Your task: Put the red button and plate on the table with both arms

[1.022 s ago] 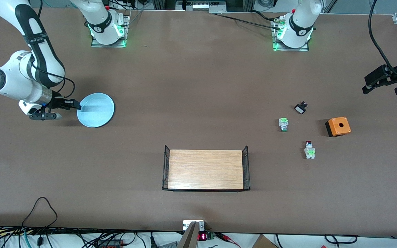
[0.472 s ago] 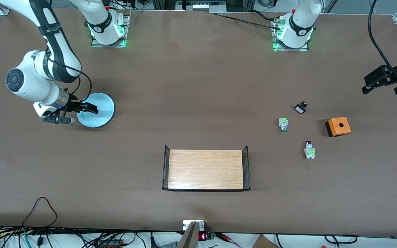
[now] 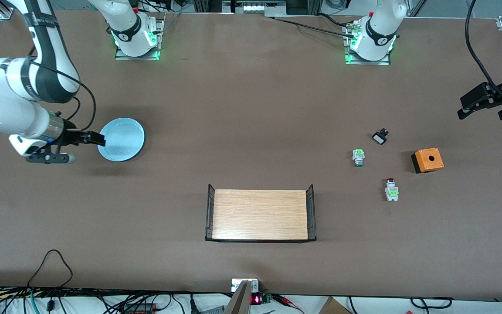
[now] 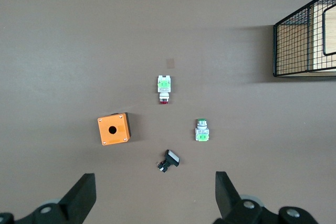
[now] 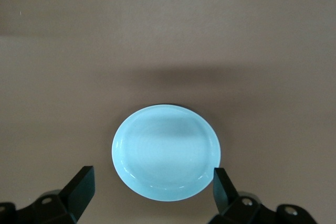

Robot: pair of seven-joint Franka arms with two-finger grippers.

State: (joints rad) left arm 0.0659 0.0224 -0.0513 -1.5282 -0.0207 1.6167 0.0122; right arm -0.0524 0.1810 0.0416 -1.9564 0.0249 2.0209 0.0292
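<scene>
The light blue plate [image 3: 121, 139] [image 5: 166, 151] lies flat on the brown table [image 3: 251, 109] toward the right arm's end. My right gripper [image 3: 88, 148] [image 5: 152, 173] hangs open high above the plate's rim and holds nothing. The red button [image 3: 391, 189] [image 4: 164, 88], white with a green block and a dark red cap, lies on the table toward the left arm's end. My left gripper [image 3: 481, 116] [image 4: 154, 178] waits open and empty, high over that end of the table.
A green-and-white switch [image 3: 358, 157] [image 4: 201, 130], a small black switch [image 3: 380, 137] [image 4: 169, 160] and an orange box with a hole [image 3: 427, 159] [image 4: 113, 130] lie near the red button. A wooden tray with wire ends [image 3: 260, 214] [image 4: 307, 38] stands mid-table, nearer the front camera.
The right gripper has opened off the plate's rim, swung over the plate, then drawn back toward the right arm's end of the table. The plate stayed put. The left arm has not moved.
</scene>
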